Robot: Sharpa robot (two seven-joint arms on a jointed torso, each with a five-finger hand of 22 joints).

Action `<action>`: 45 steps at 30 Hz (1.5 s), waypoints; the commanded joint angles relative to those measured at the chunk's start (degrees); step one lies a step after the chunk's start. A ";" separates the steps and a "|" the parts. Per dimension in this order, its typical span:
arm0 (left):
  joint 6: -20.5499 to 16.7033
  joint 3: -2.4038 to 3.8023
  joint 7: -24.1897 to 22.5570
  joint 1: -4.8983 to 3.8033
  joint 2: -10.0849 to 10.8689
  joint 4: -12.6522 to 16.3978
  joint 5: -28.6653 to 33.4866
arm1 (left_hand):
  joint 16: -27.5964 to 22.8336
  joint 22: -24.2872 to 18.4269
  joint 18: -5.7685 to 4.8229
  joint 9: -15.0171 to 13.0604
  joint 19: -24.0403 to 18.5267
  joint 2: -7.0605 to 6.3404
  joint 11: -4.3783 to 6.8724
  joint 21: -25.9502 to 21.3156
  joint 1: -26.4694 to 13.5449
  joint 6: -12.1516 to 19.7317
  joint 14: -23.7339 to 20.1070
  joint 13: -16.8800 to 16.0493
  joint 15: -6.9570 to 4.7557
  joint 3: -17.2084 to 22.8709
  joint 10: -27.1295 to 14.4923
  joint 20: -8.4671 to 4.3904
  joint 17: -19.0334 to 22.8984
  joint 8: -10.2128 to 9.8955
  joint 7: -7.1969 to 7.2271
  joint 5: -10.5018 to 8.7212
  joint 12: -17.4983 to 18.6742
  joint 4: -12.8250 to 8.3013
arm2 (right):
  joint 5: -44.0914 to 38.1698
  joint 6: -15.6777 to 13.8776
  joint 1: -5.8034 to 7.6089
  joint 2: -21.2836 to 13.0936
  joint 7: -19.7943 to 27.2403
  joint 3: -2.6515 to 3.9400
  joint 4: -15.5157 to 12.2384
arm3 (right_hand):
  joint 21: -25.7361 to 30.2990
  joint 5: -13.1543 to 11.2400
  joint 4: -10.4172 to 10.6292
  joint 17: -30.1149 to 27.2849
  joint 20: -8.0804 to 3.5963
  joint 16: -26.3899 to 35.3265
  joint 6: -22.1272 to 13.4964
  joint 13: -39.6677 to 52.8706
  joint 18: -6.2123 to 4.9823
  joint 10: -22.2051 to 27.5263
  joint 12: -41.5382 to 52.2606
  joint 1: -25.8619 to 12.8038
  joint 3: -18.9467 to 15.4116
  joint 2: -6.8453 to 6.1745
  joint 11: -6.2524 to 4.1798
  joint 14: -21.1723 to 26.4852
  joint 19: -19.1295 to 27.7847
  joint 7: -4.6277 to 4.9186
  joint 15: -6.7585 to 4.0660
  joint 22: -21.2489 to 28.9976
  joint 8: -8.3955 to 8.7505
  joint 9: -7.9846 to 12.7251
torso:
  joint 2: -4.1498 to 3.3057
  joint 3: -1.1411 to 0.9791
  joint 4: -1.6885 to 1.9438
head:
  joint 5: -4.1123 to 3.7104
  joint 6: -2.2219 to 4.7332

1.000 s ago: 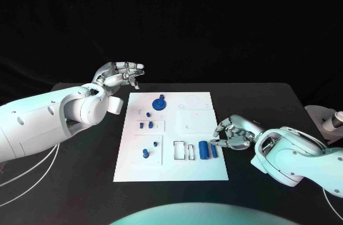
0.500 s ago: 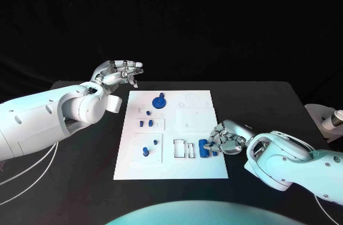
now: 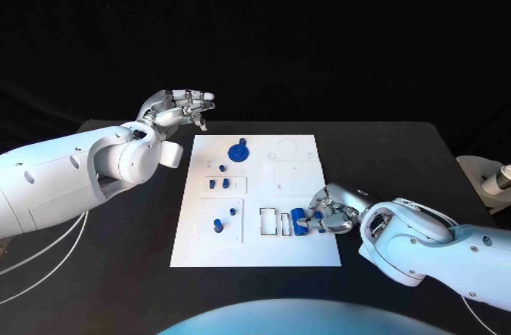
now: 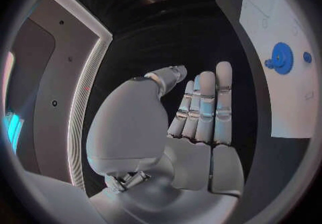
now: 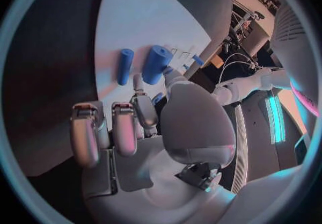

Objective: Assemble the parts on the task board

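Observation:
The white task board (image 3: 287, 254) lies mid-table. Near its right edge lie two blue cylinders, a thick one (image 3: 303, 223) (image 5: 155, 64) and a thin one (image 3: 317, 225) (image 5: 125, 66). My right hand (image 3: 330, 214) (image 5: 134, 127) hovers low over them, thumb and one fingertip at the thick cylinder's near end, the other fingers curled; both cylinders still lie on the board (image 5: 144, 25). A blue gear (image 3: 238, 154) (image 4: 282, 58) stands at the board's far part. My left hand (image 3: 177, 111) (image 4: 195, 122) is raised beyond the board's far left corner, fingers apart and holding nothing.
Small blue pegs (image 3: 218, 182) sit in the board's left column, with another pair (image 3: 218, 226) nearer me. Empty white slots (image 3: 274, 222) lie just left of the cylinders. A pale fixture (image 3: 489, 184) stands off the table's right edge. Cables (image 3: 32, 276) hang at the left.
My right hand has slid leftward from beside the board's right edge onto the two blue cylinders and lowered over them. The left hand has stayed in place.

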State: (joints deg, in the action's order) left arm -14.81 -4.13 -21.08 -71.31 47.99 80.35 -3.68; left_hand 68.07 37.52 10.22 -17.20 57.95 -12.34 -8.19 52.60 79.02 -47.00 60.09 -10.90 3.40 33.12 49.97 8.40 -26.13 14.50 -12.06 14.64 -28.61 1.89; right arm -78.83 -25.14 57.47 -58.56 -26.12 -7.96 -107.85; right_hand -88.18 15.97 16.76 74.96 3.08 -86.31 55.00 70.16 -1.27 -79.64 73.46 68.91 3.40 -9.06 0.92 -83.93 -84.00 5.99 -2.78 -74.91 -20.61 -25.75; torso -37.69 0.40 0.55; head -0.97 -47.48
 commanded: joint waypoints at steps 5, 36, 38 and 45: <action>0.72 0.05 -0.31 -0.03 0.18 0.32 0.31 | 0.34 -0.04 0.38 0.06 -0.27 0.17 -0.04 -0.04 -0.32 0.51 -0.26 0.09 0.09 -0.06 -0.34 0.09 0.07 0.29 -0.14 0.18 -0.34 0.35 | -4.20 4.09 -1.19 1.90 -2.58 -0.05 0.82 | -0.61 -0.83 -0.01 4.06 -0.19 -0.58 -0.01 0.81 1.00 -0.25 0.45 -0.89 -1.29 0.34 -0.04 -4.15 -5.67 -0.59 -0.30 -14.71 -0.68 -0.19 | -0.04 -0.07 -0.17 | 0.20 -0.16; 0.73 0.05 -0.78 -0.02 0.31 0.71 0.97 | 0.48 -0.11 0.41 -0.06 -0.27 0.40 0.06 -0.13 -0.30 0.18 -0.32 0.10 0.04 0.02 -0.49 0.11 0.23 0.81 0.01 0.23 -0.79 0.48 | 3.03 -12.12 -0.63 2.59 -1.35 0.42 -3.00 | -1.82 5.06 -0.26 6.67 -1.56 -1.30 2.88 4.95 1.27 -2.19 2.60 8.20 3.73 4.00 -1.95 -4.51 -6.00 -2.70 -1.89 -15.09 -4.12 -1.71 | 0.02 -0.01 0.06 | 0.30 -0.01; 0.76 0.05 -0.72 -0.02 0.27 0.72 0.98 | 0.52 -0.12 0.41 -0.06 -0.26 0.36 0.07 -0.14 -0.29 0.23 -0.33 0.11 0.02 0.02 -0.56 0.09 0.28 0.89 -0.01 0.22 -0.90 0.47 | 5.88 -12.44 -0.35 3.08 -1.08 0.45 -3.37 | -1.82 5.16 -0.12 6.85 -1.58 -1.35 2.91 4.98 1.27 -2.22 2.57 8.00 4.08 4.04 -1.94 -4.54 -6.00 -2.67 -1.89 -15.09 -4.15 -1.72 | 0.00 -0.01 0.11 | 0.35 -0.09; 0.92 0.05 -0.15 -0.02 0.24 0.75 1.14 | 0.56 -0.13 0.41 -0.03 -0.25 0.27 0.02 -0.15 -0.34 0.41 -0.35 0.13 0.04 -0.02 -0.70 0.09 0.32 0.89 -0.08 0.21 -0.97 0.50 | 10.35 -10.62 -0.06 4.63 -0.79 0.49 -3.38 | -1.80 5.37 -0.08 6.73 -1.60 -1.31 2.96 4.65 1.26 -2.03 2.16 7.76 4.65 4.13 -1.94 -4.52 -5.99 -2.69 -1.90 -15.08 -4.24 -1.78 | 0.02 0.03 0.05 | 0.48 -0.16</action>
State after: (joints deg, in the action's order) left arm -14.79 -4.13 -20.98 -71.31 48.35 80.93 -3.02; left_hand 68.33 37.46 10.22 -17.21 57.95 -12.34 -8.18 52.60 79.02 -47.00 60.09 -10.85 3.40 33.13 49.55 8.40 -25.88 15.16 -12.06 14.64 -29.24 2.22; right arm -72.44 -35.85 57.40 -54.11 -27.89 -7.48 -111.27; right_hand -89.80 21.08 16.52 74.93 2.05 -87.43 56.16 74.90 -0.38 -81.79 75.75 74.46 7.49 -7.18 -0.82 -84.02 -84.00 4.79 -4.12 -74.93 -23.52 -26.12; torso -37.70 0.40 0.60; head -0.52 -47.58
